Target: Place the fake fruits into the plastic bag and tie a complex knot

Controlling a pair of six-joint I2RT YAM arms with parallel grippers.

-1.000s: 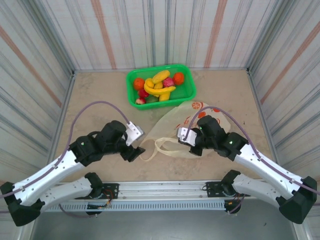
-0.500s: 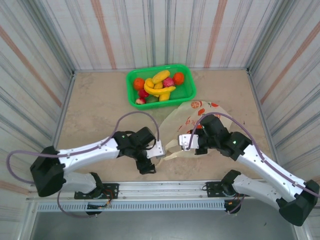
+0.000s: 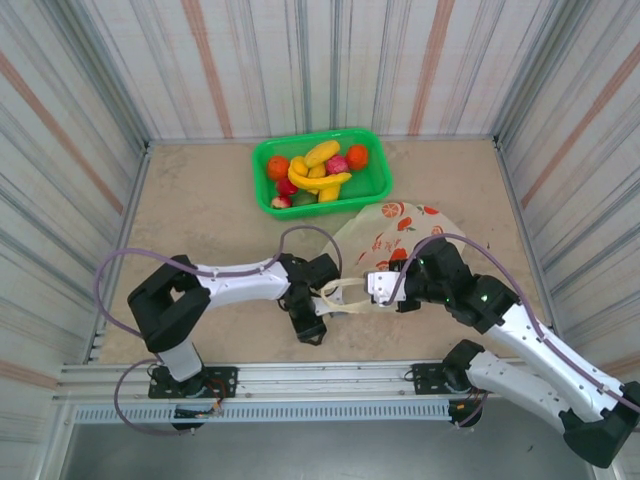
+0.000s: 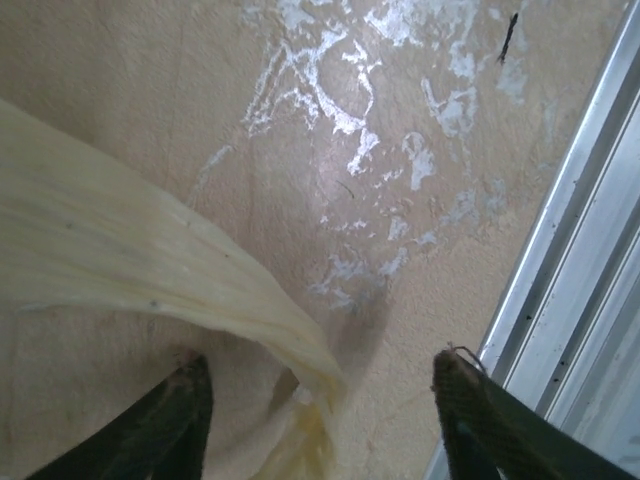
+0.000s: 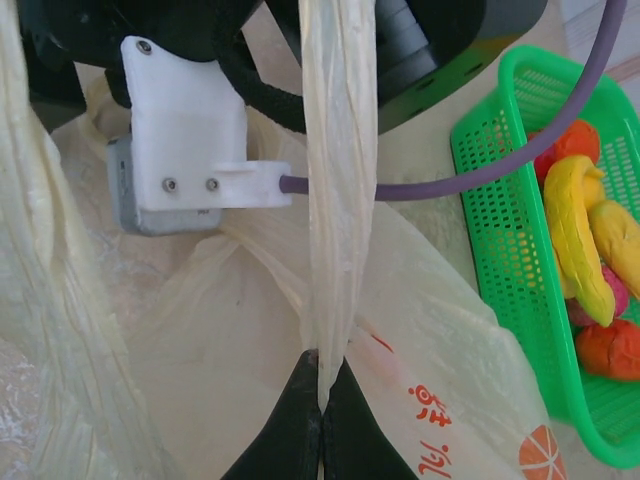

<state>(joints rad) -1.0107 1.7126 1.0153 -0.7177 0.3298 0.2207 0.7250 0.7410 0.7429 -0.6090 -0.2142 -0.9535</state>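
Note:
The fake fruits (image 3: 320,172), yellow bananas among orange, red and green pieces, lie in a green basket (image 3: 383,178) at the back; a banana (image 5: 575,235) is in the right wrist view. The cream plastic bag (image 3: 400,228) lies flat in front of the basket. My right gripper (image 5: 321,392) is shut on one of the bag's handle strips (image 5: 335,200), which runs taut away from it. My left gripper (image 4: 320,400), near the front rail (image 4: 560,300), has its jaws apart with another handle strip (image 4: 200,270) lying between them, closer to the left finger. No knot is in view.
The green basket (image 5: 500,210) stands just beyond the bag's far edge (image 5: 440,340). The left arm's white wrist mount (image 5: 185,140) and purple cable (image 5: 450,180) hang close in front of my right gripper (image 3: 385,298). Striped walls (image 3: 80,150) close in the table.
The left arm has swung right and forward to the bag's handles beside the front rail, and its jaws have narrowed. The right gripper has drawn its handle slightly rightward.

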